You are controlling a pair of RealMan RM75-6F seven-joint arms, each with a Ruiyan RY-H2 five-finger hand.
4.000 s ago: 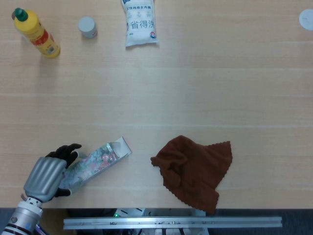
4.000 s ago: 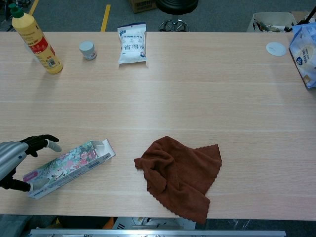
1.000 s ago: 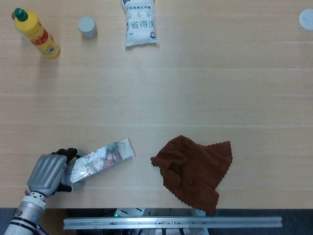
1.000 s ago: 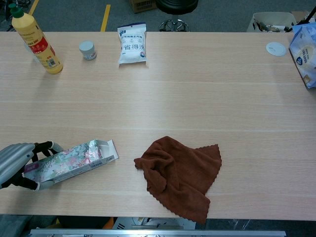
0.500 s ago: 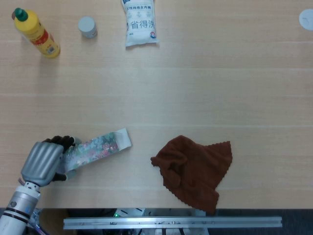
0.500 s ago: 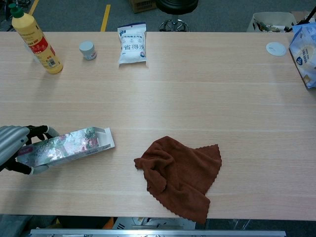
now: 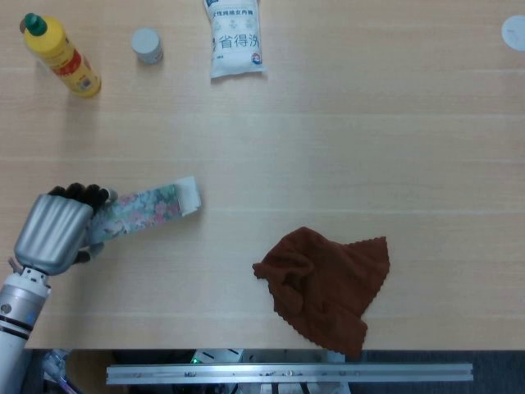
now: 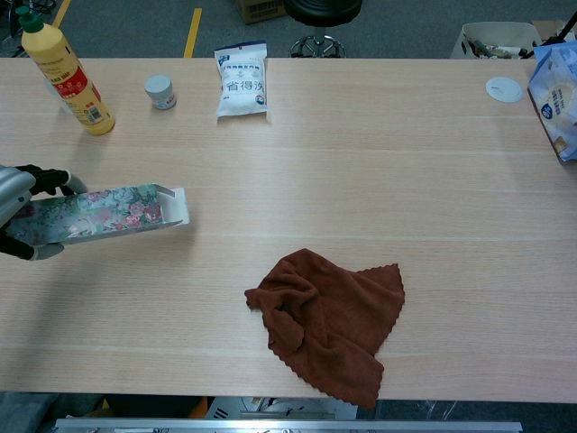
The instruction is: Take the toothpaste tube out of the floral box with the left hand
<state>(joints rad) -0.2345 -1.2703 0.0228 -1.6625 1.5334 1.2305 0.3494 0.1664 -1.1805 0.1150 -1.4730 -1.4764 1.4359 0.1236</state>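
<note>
My left hand grips one end of the long floral box and holds it lifted over the table's left side. The box lies roughly level, its open flap end pointing right. No toothpaste tube shows; I cannot see inside the box. My right hand appears in neither view.
A brown cloth lies crumpled near the front middle. At the back stand a yellow bottle, a small grey-lidded jar and a white pouch. A blue-white bag and a white lid sit far right.
My left hand closed on the box's left end, raised it off the table and carried it away from the front edge. The box turned from slanted to nearly level.
</note>
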